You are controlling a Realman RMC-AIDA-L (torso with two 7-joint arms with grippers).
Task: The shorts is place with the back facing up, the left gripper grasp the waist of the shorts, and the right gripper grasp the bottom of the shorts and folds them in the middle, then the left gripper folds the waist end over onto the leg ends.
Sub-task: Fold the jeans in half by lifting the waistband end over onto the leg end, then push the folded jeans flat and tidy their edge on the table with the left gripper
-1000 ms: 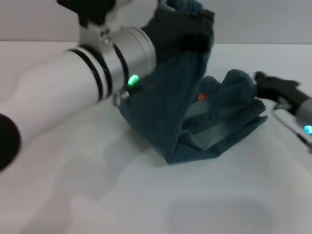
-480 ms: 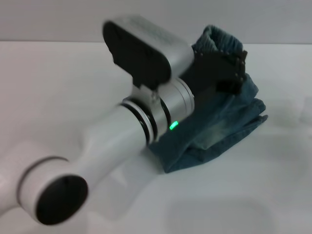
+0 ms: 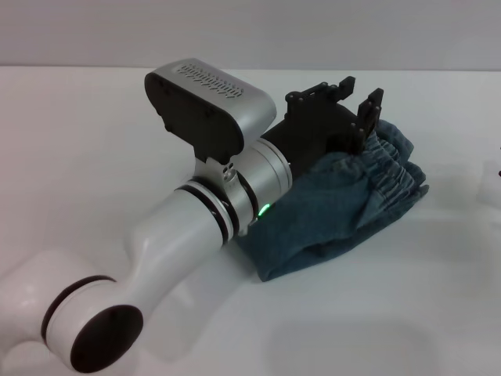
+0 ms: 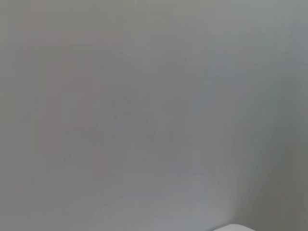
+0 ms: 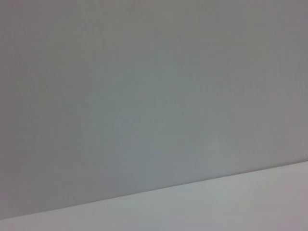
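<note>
In the head view the blue denim shorts [image 3: 344, 207] lie folded in a thick bundle right of the table's centre. Their ruffled elastic waist [image 3: 391, 166] rests on top at the bundle's right end. The leg ends lie under that folded layer and are hidden. My left gripper [image 3: 358, 95] hovers just above the far side of the bundle, beside the waist. It is open, its two black fingers apart with nothing between them. Its silver-white wrist [image 3: 258, 184] with the green light crosses over the near left part of the shorts. The right gripper is out of view.
The white table [image 3: 94, 141] runs all round the bundle, with a grey wall [image 3: 250, 31] behind it. My left arm [image 3: 149, 266] slants across the near left of the table. Both wrist views show only the grey wall and a strip of white surface.
The left gripper has carried the waist over to the right, laid it on the bundle and let go. The right gripper, at the right edge one second ago, has withdrawn from view.
</note>
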